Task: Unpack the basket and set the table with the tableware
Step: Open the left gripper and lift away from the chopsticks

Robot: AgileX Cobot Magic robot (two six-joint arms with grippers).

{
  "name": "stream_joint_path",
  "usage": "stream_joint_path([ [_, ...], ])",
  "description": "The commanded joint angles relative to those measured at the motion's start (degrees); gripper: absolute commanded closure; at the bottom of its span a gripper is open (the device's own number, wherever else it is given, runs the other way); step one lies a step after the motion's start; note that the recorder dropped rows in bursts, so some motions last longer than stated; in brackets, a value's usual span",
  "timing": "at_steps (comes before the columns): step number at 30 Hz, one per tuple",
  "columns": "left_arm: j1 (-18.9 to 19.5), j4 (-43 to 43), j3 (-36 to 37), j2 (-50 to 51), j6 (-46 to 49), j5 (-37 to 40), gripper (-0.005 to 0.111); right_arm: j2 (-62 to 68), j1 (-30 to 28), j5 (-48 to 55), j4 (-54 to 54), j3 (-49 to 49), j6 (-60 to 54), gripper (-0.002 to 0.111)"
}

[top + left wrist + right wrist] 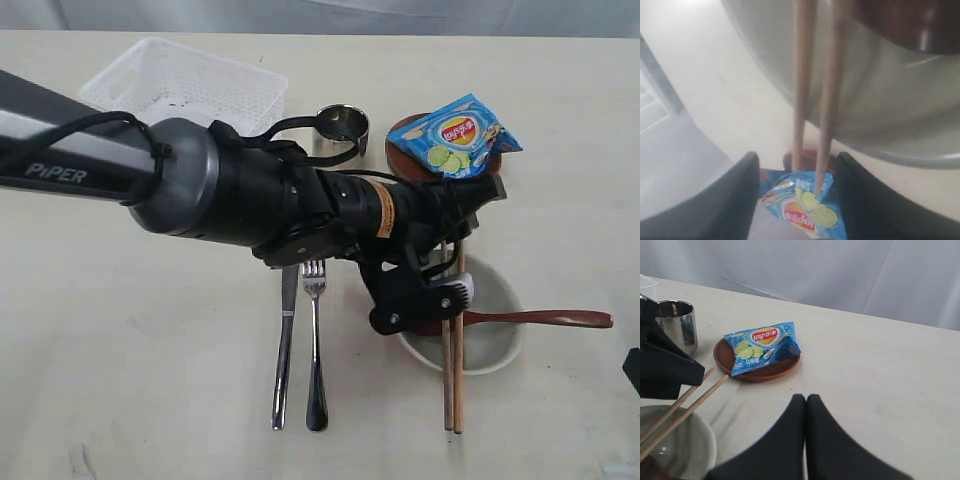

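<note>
Lift your spread left pincer (pixel 797 200) straight up off the chopsticks (pixel 452 370) lying across the bowl (pixel 492 348) without touching them; your right pincer (pixel 806 435) is pressed together.

The pale cream worktop (pixel 120 380) carries a white lattice basket (pixel 190 85) by its far edge, a steel cup (pixel 343 123) and a red-brown wooden plate (pixel 398 148) near it, and a knife (pixel 284 350), fork (pixel 316 350) and pale bowl (pixel 490 345) toward the near edge.
</note>
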Motion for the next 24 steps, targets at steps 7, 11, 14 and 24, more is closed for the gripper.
stream_joint_path([
  [7, 2.3, -45.2, -0.2, -8.7, -15.6, -9.2, 0.061, -0.3, 0.0, -0.3, 0.0, 0.2, 0.2, 0.108],
  [11, 3.5, -107.5, -4.3, -13.2, -15.1, -3.7, 0.061, -0.3, 0.0, -0.3, 0.0, 0.2, 0.2, 0.108],
  [14, 4.0, -113.9, -5.0, -13.2, -18.5, 0.5, 0.061, -0.3, 0.0, -0.3, 0.0, 0.2, 0.2, 0.108],
  [24, 16.2, -111.8, -5.0, -16.0, -36.1, 36.6, 0.068, -0.3, 0.0, -0.3, 0.0, 0.2, 0.2, 0.108],
])
